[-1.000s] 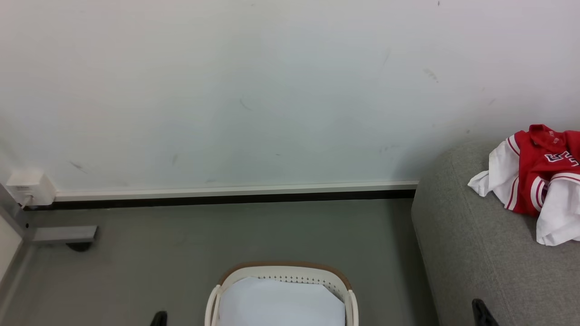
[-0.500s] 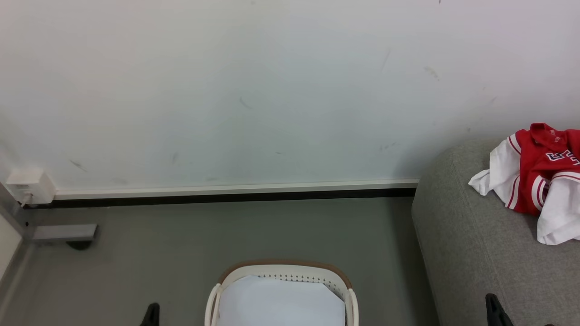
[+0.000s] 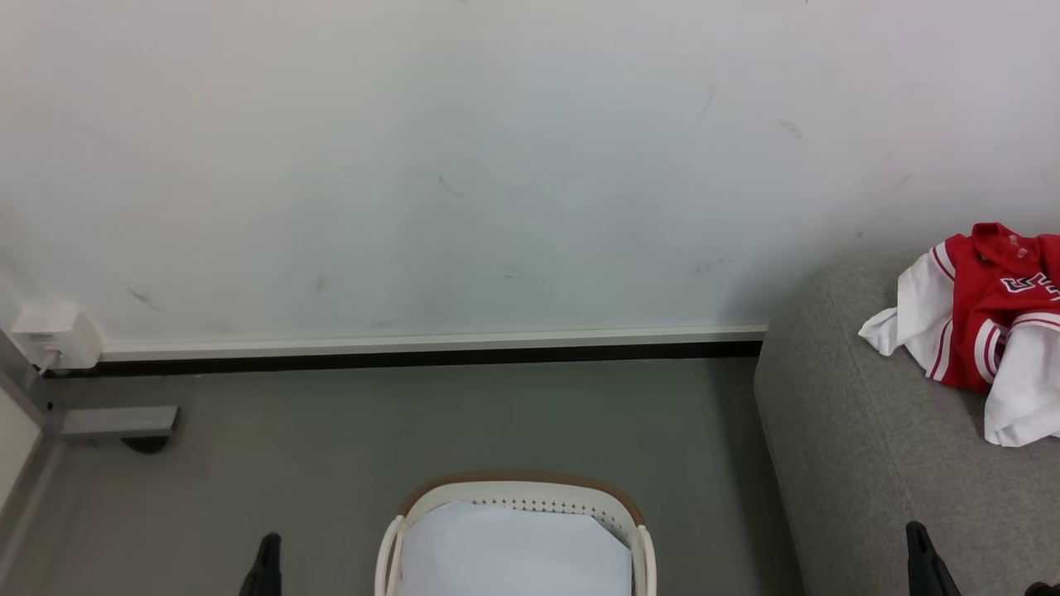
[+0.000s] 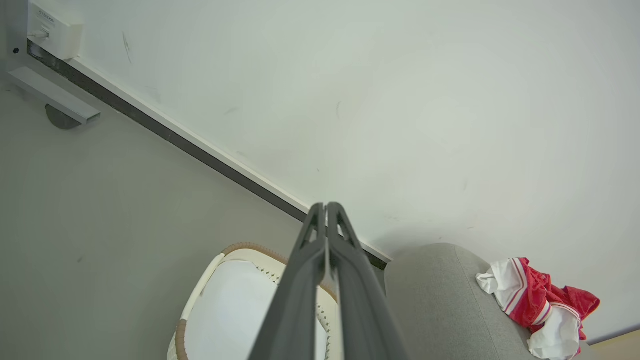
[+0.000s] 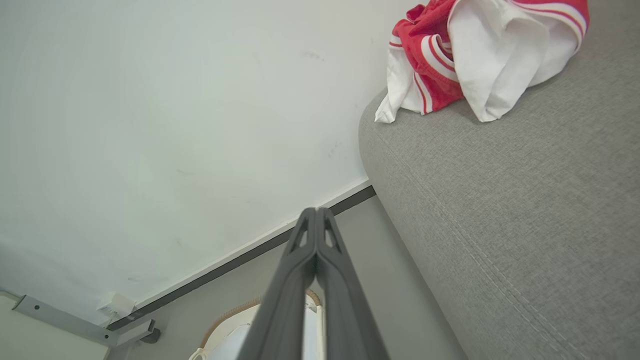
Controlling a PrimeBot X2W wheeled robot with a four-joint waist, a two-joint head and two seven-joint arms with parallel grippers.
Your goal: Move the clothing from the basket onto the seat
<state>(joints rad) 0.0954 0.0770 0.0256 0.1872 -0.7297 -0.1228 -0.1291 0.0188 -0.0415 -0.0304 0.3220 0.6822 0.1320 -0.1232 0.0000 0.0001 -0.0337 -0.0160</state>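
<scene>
Clothing (image 3: 985, 331): red fabric with white red-striped sleeves and dark lettering, crumpled in a heap on top of the seat (image 3: 861, 463), near the seat's rounded corner at the wall end. One white sleeve trails toward the seat's edge. Can't tell whether the heap is one garment or two.

Seat: grey textured upholstery, its end against the white wall (image 3: 497, 165).

Basket (image 3: 517, 484): cream with a brown rim and rows of small holes. It stands on the grey floor (image 3: 331, 439) beside the seat's end, apart from it, not touching. A flat white sheet (image 3: 513, 550) lies inside.

Left gripper (image 4: 326, 207): fingers pressed together, nothing between them. It is up in the air on the far side of the basket from the seat.

Right gripper (image 5: 316, 211): fingers pressed together too, nothing held. It hangs above the seat's near part, well apart from the clothing.

Further from the seat, along the wall's dark skirting, there is a white socket box (image 3: 54, 338) with a grey metal bracket (image 3: 116, 422) just below it.
</scene>
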